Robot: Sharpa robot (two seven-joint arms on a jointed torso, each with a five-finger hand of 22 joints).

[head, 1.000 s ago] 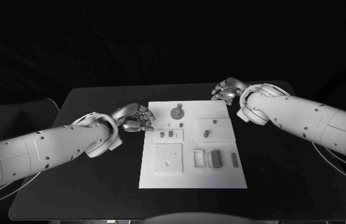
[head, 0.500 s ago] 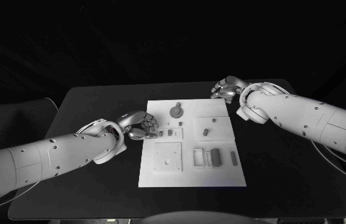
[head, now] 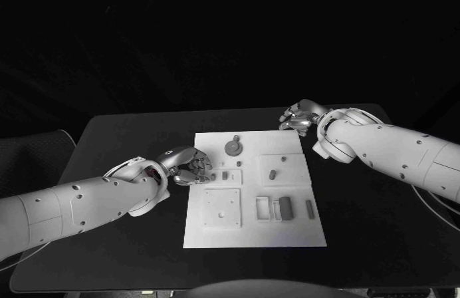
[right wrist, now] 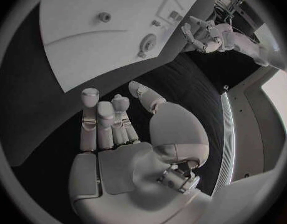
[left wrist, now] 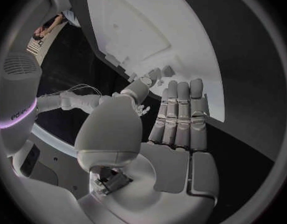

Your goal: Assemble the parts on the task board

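A: Largest first: what carries the work?
B: The bench (head: 125,135), black, with the task board (head: 251,235) lying at its middle, long axis running from the near edge to the far edge.

A: And the arms?
B: 2 hands. The left hand (head: 185,165) hangs over the board's left edge, fingers (left wrist: 179,115) extended side by side with the thumb apart, gripping nothing. The right hand (head: 300,118) sits off the board's far right corner, fingers (right wrist: 106,122) loosely curled, also gripping nothing.

A: Where are the parts?
B: On the board: a round part (head: 234,149) near the far edge, 2 small parts (head: 225,175) in the left block, a slanted part (head: 274,175) right of centre, and upright bars (head: 286,209) toward the near right.

A: Which relation decides the coming move?
B: Probably this: the 2 small parts lie just beside the left fingertips, toward the board's centre, so the left hand is the nearer one.
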